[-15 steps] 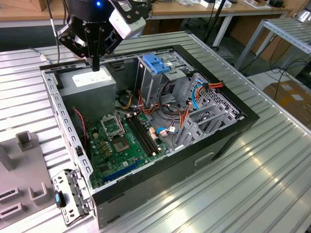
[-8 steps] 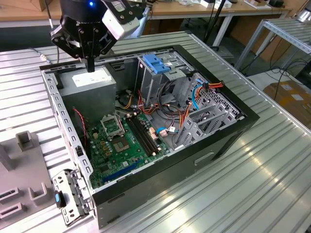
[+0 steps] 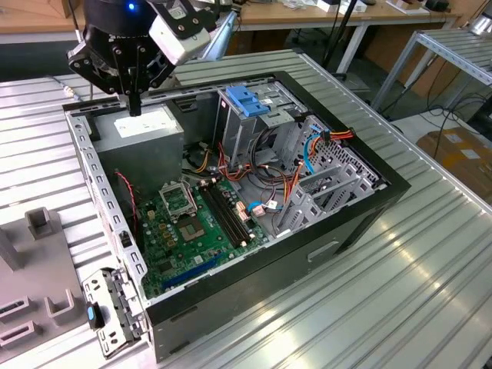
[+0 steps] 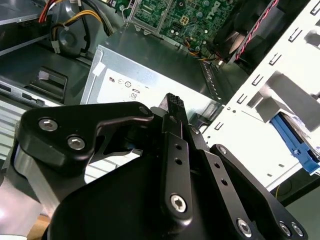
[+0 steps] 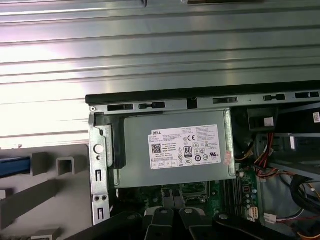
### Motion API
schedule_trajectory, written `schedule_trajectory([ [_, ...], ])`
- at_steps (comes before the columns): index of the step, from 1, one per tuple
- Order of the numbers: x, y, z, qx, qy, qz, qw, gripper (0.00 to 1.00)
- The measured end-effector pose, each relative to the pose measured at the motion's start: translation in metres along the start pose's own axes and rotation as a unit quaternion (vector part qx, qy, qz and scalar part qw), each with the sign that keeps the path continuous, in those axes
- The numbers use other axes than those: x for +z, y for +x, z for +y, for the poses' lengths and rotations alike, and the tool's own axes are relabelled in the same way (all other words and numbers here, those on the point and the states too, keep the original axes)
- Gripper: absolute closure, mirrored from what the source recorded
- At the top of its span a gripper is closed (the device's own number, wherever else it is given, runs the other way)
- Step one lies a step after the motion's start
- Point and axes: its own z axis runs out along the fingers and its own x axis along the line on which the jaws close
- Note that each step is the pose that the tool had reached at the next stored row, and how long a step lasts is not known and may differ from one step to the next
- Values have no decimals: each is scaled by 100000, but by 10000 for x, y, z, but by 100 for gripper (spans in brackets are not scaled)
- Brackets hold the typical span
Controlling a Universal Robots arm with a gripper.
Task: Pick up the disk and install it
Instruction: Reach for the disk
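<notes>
Hovering above the power supply (image 3: 142,131) with gripper (image 3: 135,108) fingers pressed together, pinching nothing; judged to be at the pick-up step, needing spread fingers around the disk.

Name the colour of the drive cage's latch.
The latch is light blue, clearest in the exterior view.
</notes>
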Motion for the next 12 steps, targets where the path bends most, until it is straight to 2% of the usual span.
schedule_trajectory([
  [5,-3,98,-7,9,0,1,100000,89],
  [8,-5,182,-13,-5,2,2,100000,89],
  [10,-7,259,-16,6,4,4,100000,89],
  [12,-10,369,-22,-2,-1,1,100000,89],
])
